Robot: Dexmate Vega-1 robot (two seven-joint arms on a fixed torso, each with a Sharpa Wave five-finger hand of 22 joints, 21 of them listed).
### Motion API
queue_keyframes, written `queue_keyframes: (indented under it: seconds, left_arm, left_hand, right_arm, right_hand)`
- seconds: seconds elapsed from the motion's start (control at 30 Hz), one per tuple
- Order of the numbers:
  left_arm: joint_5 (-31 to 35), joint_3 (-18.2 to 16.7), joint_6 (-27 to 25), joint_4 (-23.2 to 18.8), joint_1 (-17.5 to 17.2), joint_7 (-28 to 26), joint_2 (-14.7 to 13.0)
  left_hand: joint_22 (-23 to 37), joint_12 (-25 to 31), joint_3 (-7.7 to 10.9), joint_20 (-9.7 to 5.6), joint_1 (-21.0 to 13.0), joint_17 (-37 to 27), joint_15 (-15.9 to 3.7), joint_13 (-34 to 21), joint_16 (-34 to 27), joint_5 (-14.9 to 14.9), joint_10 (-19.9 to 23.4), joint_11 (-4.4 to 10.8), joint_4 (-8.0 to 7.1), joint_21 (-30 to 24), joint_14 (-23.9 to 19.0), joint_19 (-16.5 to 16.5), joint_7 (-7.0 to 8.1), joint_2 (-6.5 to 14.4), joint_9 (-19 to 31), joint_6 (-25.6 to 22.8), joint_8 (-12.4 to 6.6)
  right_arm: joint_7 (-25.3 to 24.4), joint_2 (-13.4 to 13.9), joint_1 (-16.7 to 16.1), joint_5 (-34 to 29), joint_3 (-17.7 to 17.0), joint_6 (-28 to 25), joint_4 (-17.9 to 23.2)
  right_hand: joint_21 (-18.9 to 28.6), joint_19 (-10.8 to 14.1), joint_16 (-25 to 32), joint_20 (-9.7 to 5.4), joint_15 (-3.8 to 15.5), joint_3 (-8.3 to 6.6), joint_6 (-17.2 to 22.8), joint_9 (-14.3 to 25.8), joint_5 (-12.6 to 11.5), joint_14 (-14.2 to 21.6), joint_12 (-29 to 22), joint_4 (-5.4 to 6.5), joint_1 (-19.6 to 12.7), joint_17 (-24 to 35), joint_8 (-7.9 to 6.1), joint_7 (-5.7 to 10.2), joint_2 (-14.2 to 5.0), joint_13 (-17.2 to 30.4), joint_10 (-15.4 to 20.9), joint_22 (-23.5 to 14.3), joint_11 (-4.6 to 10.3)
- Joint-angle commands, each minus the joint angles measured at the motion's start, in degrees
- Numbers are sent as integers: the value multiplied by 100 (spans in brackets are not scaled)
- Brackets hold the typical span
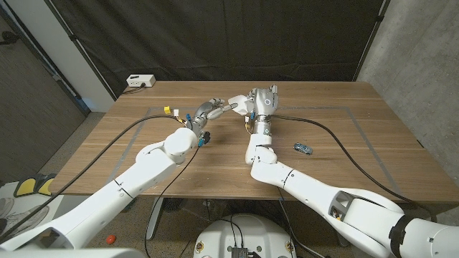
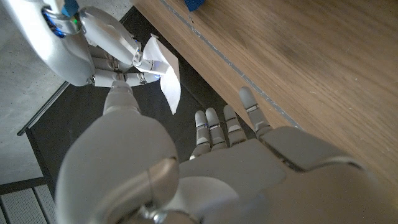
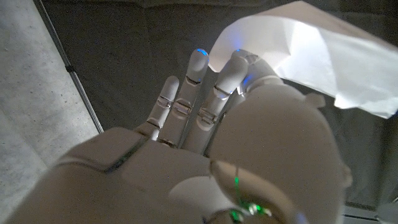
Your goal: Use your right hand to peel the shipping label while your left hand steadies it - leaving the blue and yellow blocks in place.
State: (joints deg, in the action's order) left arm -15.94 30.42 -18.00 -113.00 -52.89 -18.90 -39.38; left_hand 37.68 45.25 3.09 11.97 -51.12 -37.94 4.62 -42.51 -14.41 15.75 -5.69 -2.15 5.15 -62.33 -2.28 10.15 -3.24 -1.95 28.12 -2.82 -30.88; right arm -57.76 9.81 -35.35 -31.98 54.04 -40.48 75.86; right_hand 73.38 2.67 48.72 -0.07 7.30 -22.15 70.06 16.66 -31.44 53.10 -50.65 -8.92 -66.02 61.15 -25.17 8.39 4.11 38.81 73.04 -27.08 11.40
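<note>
The right hand [image 1: 252,107] is held raised above the far middle of the wooden table [image 1: 337,107], and the white shipping label [image 3: 311,53] is pinched at its fingertips; in the right wrist view the sheet is seen curling away from the fingers [image 3: 225,78], lifted into the air against the dark curtain. The left hand [image 1: 209,110] is reached in from the left, just beside the right one, with its fingers extended toward the label [image 2: 163,74]. In the left wrist view its thumb appears to be brought up against the right hand's fingers near the label's lower edge, but whether the paper is actually clamped by it cannot be told.

A yellow block [image 1: 174,111] is seen just left of the left hand, near the tape outline on the table, and a blue block [image 2: 194,5] is caught at the table edge in the left wrist view. A small blue object [image 1: 302,148] lies right of the right forearm, and a white box [image 1: 140,81] sits at the far left corner.

The peel is judged to be under way or nearly done. If the sheet is pulled without firm support from the left hand, it could tear, or stick to the fingers. The left forearm passes close to the yellow block, so a sideways shift could knock it out of place.
</note>
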Motion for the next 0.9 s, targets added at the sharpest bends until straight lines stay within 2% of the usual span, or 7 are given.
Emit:
queue_keyframes:
  seconds: [0.03, 0.23, 0.4, 0.53, 0.67, 0.8, 0.9]
  left_arm:
    - [448, 253, -53, 227, 210, 121, 6]
    - [431, 240, -57, 326, 212, 60, 172]
    - [203, 209, 102, 571, 155, -82, 561]
    - [45, 220, 86, 648, 165, -65, 708]
    - [-188, 201, 122, 724, 206, 104, 769]
    - [-485, 195, 148, 779, 292, 455, 742]
    - [-580, 179, 242, 786, 266, 448, 781]
  left_hand:
    - [-4, 1, 28, 6, -221, 26, -26, 136, -18, -6, 129, -7, 120, -92, -88, 853, 78, 7, -119, -275, 18]
    - [-34, 5, -2, 12, -315, 70, -81, 361, -42, -52, 413, 74, 150, -163, -254, 739, 148, -20, -307, -882, -28]
    - [-74, 54, -157, 19, -194, 125, -221, 632, -97, -91, 852, 219, 83, -258, -582, 582, 181, -139, -536, -1592, -70]
    - [-82, 72, -218, 19, -133, 141, -293, 721, -124, -85, 998, 285, 50, -306, -722, 495, 182, -173, -607, -1772, -72]
    - [-100, 134, -250, 17, -193, 192, -410, 885, -154, -52, 1344, 419, 59, -404, -978, 320, 247, -165, -748, -2284, -141]
    - [-107, 119, -242, 18, -236, 202, -416, 944, -141, -38, 1363, 433, 65, -431, -1002, 288, 253, -132, -812, -2203, -48]
    - [-111, 130, -232, 18, -261, 208, -423, 983, -132, -32, 1431, 472, 65, -445, -1015, 279, 261, -97, -858, -2230, -13]
  right_arm:
    - [148, 4, -159, 385, -317, 100, 587]
    - [-45, -6, -116, 273, -225, 271, 455]
    - [-206, -48, -53, 110, -106, 351, 311]
    - [-251, -71, -16, 54, -68, 384, 216]
    - [-277, -105, 14, 27, -50, 403, 147]
    - [-246, -145, 64, 27, -32, 399, 70]
    - [-232, -181, 95, 63, -50, 403, 9]
  right_hand:
    - [79, -37, -20, 14, 559, -83, 202, 27, -84, 69, 7, -13, -13, 0, -44, -264, 76, 29, 56, 10, -1]
    - [165, -53, -24, 15, 560, -134, 191, 39, -156, 102, 16, -12, 19, -8, -40, -267, 112, 70, 60, 23, 3]
    - [242, -70, -33, 14, 563, -179, 202, 35, -215, 120, 56, -12, 50, -23, -35, -263, 145, 49, 78, 41, 4]
    - [278, -70, -28, 6, 566, -197, 203, 39, -238, 139, 65, -11, 62, -28, -34, -266, 154, 52, 89, 49, 5]
    - [329, -74, -24, 3, 568, -221, 204, 39, -267, 156, 81, -10, 81, -36, -29, -264, 168, 63, 92, 62, 1]
    - [366, -81, -21, 7, 569, -240, 207, 46, -291, 167, 88, -8, 96, -40, -30, -266, 175, 71, 105, 74, 9]
    - [393, -87, -2, 9, 569, -250, 202, 49, -307, 191, 97, -8, 107, -27, -28, -266, 187, 78, 107, 83, 5]
